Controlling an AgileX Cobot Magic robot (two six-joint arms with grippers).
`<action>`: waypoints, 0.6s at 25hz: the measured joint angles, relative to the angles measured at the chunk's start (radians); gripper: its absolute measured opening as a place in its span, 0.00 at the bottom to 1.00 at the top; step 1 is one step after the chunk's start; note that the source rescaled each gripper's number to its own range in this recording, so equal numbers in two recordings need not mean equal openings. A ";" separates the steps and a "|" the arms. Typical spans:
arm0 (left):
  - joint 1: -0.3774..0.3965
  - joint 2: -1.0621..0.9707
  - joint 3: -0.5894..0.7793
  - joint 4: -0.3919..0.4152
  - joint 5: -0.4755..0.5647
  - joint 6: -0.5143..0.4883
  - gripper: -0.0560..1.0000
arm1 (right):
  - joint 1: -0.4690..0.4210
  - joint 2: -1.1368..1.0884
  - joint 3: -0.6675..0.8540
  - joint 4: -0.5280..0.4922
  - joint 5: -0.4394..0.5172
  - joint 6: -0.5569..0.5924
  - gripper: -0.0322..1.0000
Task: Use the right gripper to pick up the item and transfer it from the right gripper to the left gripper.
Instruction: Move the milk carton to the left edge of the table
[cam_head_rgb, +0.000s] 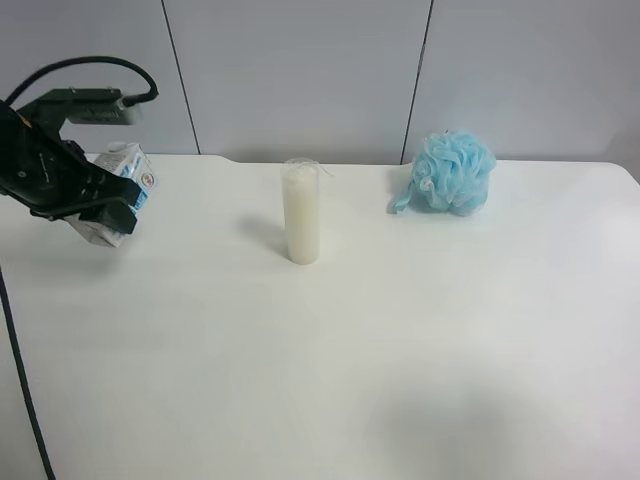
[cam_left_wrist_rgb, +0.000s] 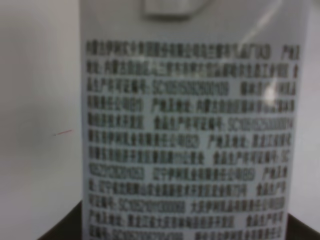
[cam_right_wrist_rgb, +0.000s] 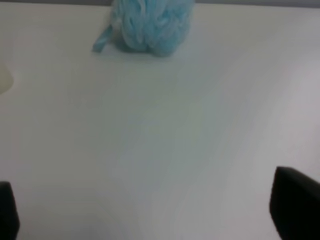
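Note:
The white and blue drink carton (cam_head_rgb: 128, 166) is held tilted above the table at the exterior high view's far left. The black left gripper (cam_head_rgb: 104, 203), with a silver-grey box and a black cable on its wrist, is shut on it. The left wrist view shows the carton's fine-print panel (cam_left_wrist_rgb: 185, 125) close up, filling the frame between dark fingers (cam_left_wrist_rgb: 57, 227). The right gripper (cam_right_wrist_rgb: 150, 207) is open and empty over bare table, its black fingertips (cam_right_wrist_rgb: 295, 205) wide apart. It is out of the exterior high view.
A tall cream candle (cam_head_rgb: 301, 215) stands upright at the table's middle back. A fluffy light-blue bath sponge (cam_head_rgb: 453, 172) lies at the back right, also ahead of the right gripper in the right wrist view (cam_right_wrist_rgb: 150, 22). The white table (cam_head_rgb: 400, 350) fills the view.

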 joint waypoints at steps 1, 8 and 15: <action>0.000 0.018 0.000 -0.001 -0.014 0.000 0.05 | 0.000 0.000 0.000 0.000 0.000 0.000 0.98; 0.000 0.127 0.000 0.000 -0.125 -0.005 0.05 | 0.000 0.000 0.000 0.000 0.000 0.000 0.98; 0.000 0.203 0.000 0.000 -0.196 -0.007 0.05 | 0.000 0.000 0.000 0.000 0.000 0.000 0.98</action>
